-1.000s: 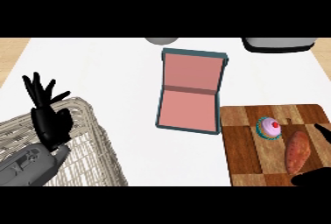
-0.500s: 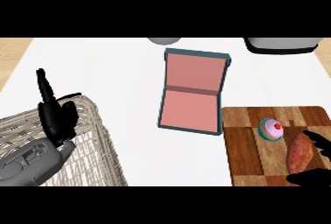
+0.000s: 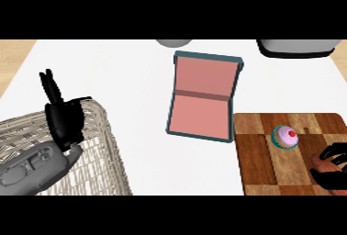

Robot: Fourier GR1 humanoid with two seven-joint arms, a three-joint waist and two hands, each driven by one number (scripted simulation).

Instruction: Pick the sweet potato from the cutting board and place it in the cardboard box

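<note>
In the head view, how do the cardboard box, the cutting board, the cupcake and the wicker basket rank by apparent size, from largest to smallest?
1. wicker basket, though cut off by the view's edge
2. and 3. cutting board and cardboard box: these look alike, and the board is cut off, so I do not rank them
4. cupcake, clearly the smallest

The left forearm (image 3: 34, 167), grey and rounded, is coming in from the lower left corner and angling up toward the middle. Its black left hand (image 3: 64, 120) is standing upright with the fingers straight and pointing up and slightly left, the thumb (image 3: 80, 99) sticking out to the right. The black right hand (image 3: 332, 167) is showing only partly at the right edge, low down, its fingers curling inward around a reddish-brown sweet potato (image 3: 320, 163) underneath the palm.
</note>
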